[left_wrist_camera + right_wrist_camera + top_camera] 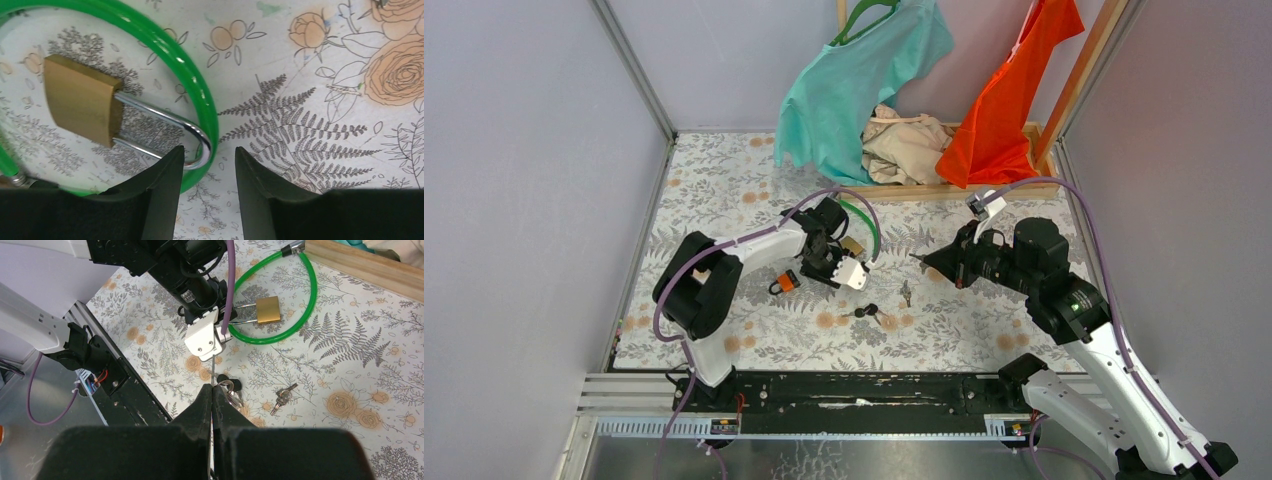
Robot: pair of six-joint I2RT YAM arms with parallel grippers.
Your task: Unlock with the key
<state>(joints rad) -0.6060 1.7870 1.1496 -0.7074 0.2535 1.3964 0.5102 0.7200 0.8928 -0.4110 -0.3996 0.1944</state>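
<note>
1. The left jaws are held partly open just above the counter (310, 60). Nothing is gripped between the two black fingers (162, 200), and the flowered sheet, the bend of a shackle and a green cable are seen in the gap.
2. The right jaws are closed tight, and a thin metal blade (213, 371) is pinched between them. It is seen edge-on and pointed towards the left arm (724, 265); whether it is a key cannot be told.
3. The brass padlock (82, 100) is laid flat inside the loop of a green cable (165, 47). Both legs of its shackle (165, 117) are seated in the body, and the bend is turned towards the left jaws.
4. The bend of the shackle is pressed against the cable's inner edge, just beside one fingertip; whether the cable is hooked by it cannot be told.
5. Two sets of keys are left loose on the counter between the arms, apart from the padlock: a black-headed bunch (231, 386) just beyond the right jaws and a second bunch (282, 397) near it.
6. A small orange and black item (786, 282) is seen beside the left arm.
7. A wooden frame (944, 188) is set along the far edge, with a teal shirt (854, 80) and an orange garment (1009, 100) hung over it.
</note>
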